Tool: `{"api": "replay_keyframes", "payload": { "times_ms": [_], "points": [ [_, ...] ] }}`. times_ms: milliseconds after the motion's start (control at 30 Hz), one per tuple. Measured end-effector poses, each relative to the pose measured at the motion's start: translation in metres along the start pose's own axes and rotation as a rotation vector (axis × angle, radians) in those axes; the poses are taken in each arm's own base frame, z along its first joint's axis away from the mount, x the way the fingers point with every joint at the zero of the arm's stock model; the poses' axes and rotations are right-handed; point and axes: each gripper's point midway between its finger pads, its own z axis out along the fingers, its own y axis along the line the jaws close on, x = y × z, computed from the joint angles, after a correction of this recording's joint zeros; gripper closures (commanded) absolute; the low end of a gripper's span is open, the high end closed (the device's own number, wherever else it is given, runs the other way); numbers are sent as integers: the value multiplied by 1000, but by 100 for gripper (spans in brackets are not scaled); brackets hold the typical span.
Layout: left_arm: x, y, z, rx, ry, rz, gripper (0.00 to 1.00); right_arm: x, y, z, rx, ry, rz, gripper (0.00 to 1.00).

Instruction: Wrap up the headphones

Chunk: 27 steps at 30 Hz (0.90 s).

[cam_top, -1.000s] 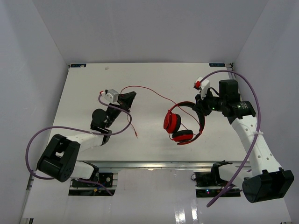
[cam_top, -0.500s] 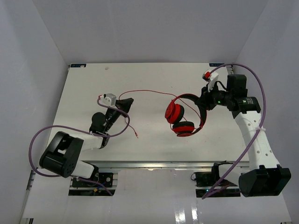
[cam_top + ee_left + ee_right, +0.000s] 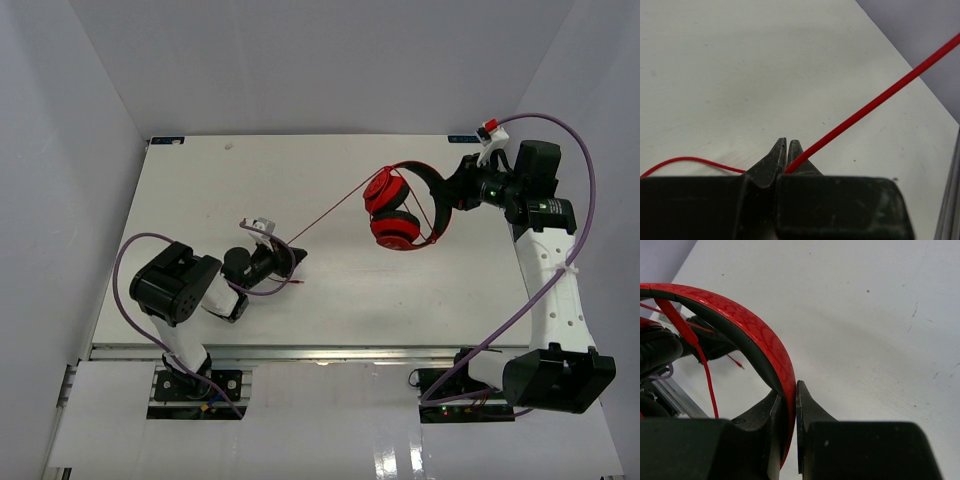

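Note:
The red headphones [image 3: 393,210] with black ear pads hang above the table at the right. My right gripper [image 3: 447,194] is shut on their red and black headband [image 3: 760,342], holding them in the air. The thin red cord [image 3: 330,214] runs taut from the ear cups down-left to my left gripper [image 3: 292,257], which is shut on the cord [image 3: 875,102] low over the table. The cord's loose end [image 3: 685,161] pokes out to the right just in front of that gripper. In the right wrist view the cord [image 3: 707,375] hangs beside an ear pad [image 3: 657,352].
The white table [image 3: 200,190] lies between grey walls, with its front rail [image 3: 300,352] near the arm bases. Thick purple cables [image 3: 575,150] loop off both arms. The table's right edge [image 3: 920,85] shows in the left wrist view.

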Motion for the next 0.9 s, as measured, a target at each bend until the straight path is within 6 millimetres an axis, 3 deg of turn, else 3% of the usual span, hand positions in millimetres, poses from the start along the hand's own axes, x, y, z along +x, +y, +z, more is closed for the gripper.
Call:
{"api": "replay_keyframes", "payload": {
  "times_ms": [133, 267, 367, 500, 700, 900],
  "points": [
    [8, -29, 15, 87, 20, 15, 100, -15, 6, -1, -3, -49, 69, 92],
    [7, -77, 49, 209, 2, 73, 100, -36, 10, -1, -3, -115, 163, 92],
    [20, -114, 65, 294, 21, 101, 100, -47, 8, -1, 32, -155, 203, 92],
    [43, -148, 72, 352, 76, 130, 100, -52, -7, 1, 133, -187, 206, 92],
    [68, -188, 78, 395, 168, 195, 100, -42, -45, -3, 353, -222, 160, 92],
    [90, -244, 74, 477, 284, 271, 100, -8, -74, -4, 518, -198, 120, 92]
  ]
}}
